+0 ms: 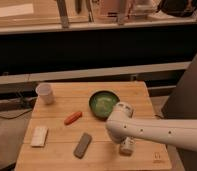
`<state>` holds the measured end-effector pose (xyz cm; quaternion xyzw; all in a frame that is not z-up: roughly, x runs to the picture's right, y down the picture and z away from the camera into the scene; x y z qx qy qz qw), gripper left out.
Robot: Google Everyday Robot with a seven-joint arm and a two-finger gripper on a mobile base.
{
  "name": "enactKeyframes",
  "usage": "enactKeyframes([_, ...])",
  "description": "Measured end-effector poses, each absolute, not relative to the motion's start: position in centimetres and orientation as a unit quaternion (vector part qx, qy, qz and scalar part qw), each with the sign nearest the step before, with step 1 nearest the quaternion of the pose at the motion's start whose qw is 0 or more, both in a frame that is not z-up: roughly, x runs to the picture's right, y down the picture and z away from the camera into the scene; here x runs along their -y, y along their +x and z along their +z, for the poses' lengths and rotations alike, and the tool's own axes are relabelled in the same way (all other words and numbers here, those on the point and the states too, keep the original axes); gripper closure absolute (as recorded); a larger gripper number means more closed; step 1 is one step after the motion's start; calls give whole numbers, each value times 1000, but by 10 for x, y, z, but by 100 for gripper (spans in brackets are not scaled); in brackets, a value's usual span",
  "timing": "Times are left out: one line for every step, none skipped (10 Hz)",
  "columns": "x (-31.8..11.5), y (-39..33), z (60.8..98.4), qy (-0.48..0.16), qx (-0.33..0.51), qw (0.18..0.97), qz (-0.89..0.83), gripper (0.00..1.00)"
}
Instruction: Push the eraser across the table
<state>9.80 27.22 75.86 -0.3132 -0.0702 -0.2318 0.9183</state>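
Reaching over the table [57, 156], the arm [162, 134] points its hand [126, 146] down near the eraser [82, 145] — shut; grip cannot be told.

Behind the worktop [137, 92] runs a dark horizontal panel [92, 47], bounded below by a pale rail [82, 74] and above by a light ledge [92, 25]. Beyond the ledge, a tan surface carries a white sheet [16, 10] and metal posts [62, 12]. The grey floor [9, 140] at left carries a black cable [12, 112]. Lighting is even and warm. The claw [126, 146] sits low over the worktop's front right.
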Motion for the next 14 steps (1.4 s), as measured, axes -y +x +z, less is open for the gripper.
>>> enactKeyframes([-273,95,764,-311,74,918,-234,100])
enactKeyframes([-273,96,764,-311,72,918,-235,100])
enactKeyframes([-273,92,766,-313,71,917,-236,100])
enactKeyframes([-273,86,767,-314,73,917,-235,100])
enactKeyframes([-273,89,769,-315,71,917,-234,100])
enactKeyframes([-272,90,772,-315,69,916,-239,100])
enactKeyframes([-270,86,775,-313,71,915,-245,100])
enactKeyframes([-269,78,779,-313,72,912,-254,100])
enactKeyframes([-269,74,781,-313,72,912,-256,100])
enactKeyframes([-270,69,782,-315,70,911,-258,100])
enactKeyframes([-270,59,785,-315,70,909,-263,100])
enactKeyframes([-270,54,787,-314,70,907,-270,100])
enactKeyframes([-269,48,790,-314,70,905,-278,100])
enactKeyframes([-268,45,792,-313,70,904,-282,100])
